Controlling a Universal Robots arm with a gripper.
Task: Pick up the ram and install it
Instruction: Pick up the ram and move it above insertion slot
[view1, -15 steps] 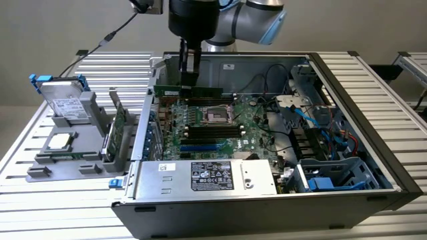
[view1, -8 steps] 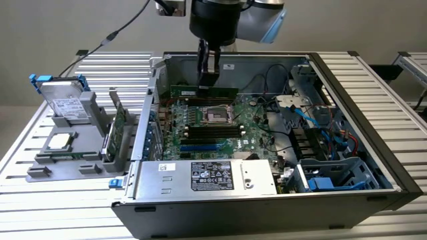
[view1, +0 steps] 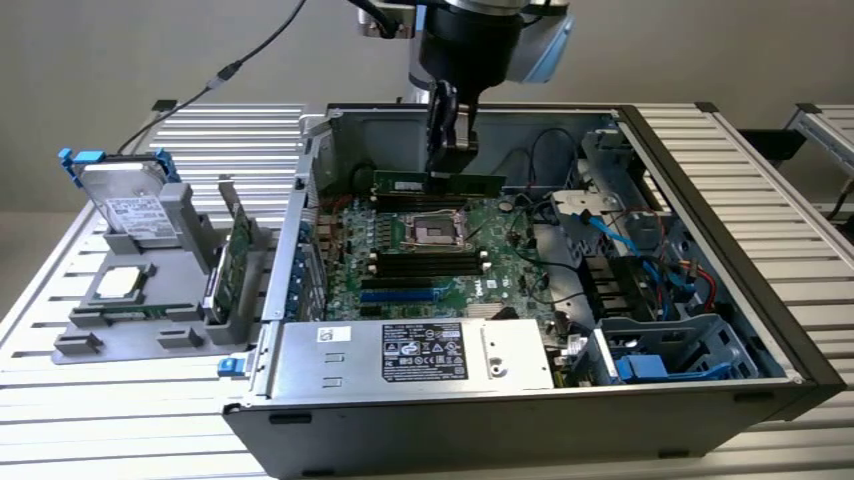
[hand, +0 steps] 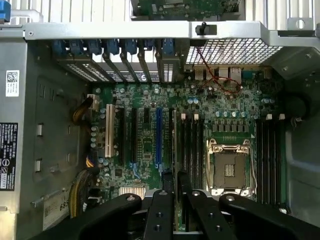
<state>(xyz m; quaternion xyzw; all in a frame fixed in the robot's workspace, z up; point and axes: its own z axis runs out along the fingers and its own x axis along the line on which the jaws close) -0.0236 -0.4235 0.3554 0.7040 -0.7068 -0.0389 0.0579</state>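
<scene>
The jaws are clamped on the ram (view1: 438, 184), holding it level on its long edge above the motherboard (view1: 400, 250) inside the open computer case (view1: 694, 160). In the wrist view it seems to hang over the memory slots (hand: 192, 145) beside the processor socket (hand: 229, 167).

It looks like a robotics lab or workshop: a robot arm (view1: 494, 40) over an open computer case (view1: 507, 440) on a slatted metal table (view1: 134, 440), with a grey parts holder (view1: 80, 345) beside it.
</scene>
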